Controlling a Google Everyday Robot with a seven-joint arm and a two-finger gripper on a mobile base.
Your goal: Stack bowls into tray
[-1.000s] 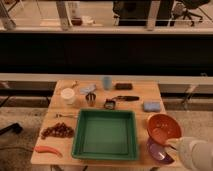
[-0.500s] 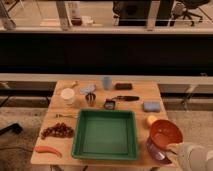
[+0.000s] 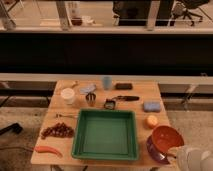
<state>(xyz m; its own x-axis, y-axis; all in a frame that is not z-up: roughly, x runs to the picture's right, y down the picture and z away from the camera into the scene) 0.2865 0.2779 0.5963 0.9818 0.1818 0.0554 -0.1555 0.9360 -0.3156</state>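
Observation:
The green tray [image 3: 105, 113] sits in the middle of the wooden table. The orange-red bowl [image 3: 167, 137] is at the front right corner, tilted and overlapping the dark purple bowl [image 3: 154, 150], which lies under it beside the tray's right wall. My gripper [image 3: 176, 152] reaches in from the bottom right corner at the near rim of the orange-red bowl, with its white arm behind it. Both bowls are outside the tray.
An orange ball [image 3: 152, 121] and a blue sponge [image 3: 151, 106] lie behind the bowls. A white lidded cup [image 3: 68, 95], metal cup [image 3: 91, 98], blue cup [image 3: 107, 82] and dark tools [image 3: 126, 98] stand behind the tray. Grapes [image 3: 56, 131] and a red pepper [image 3: 48, 149] lie at the left.
The orange-red bowl has moved toward the front right, onto the purple bowl, uncovering the orange ball. The arm has moved down toward the bowls.

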